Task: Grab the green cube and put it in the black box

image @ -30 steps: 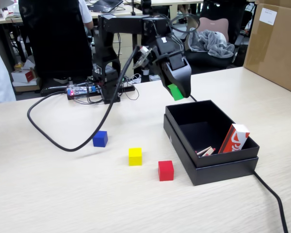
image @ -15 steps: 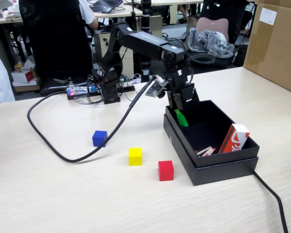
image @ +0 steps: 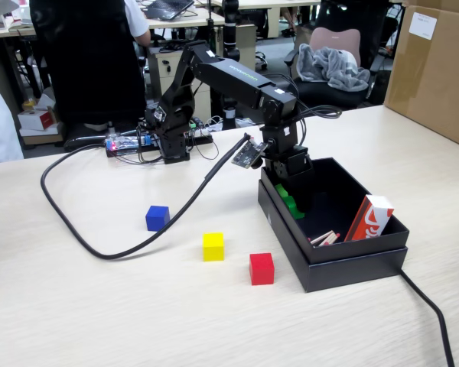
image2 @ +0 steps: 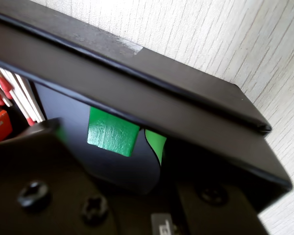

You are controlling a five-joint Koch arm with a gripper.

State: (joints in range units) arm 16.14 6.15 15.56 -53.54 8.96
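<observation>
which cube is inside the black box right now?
The green cube, under the pincer in the black box. The blue cube, yellow cube and red cube sit on the table.

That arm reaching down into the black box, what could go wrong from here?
The gripper sits low in the black box, close to its left wall, so lifting out could snag the rim and drag the box. Matches and a red-and-white packet also lie inside, and a wide swing might knock them. Whether the green cube is released is unclear.
</observation>
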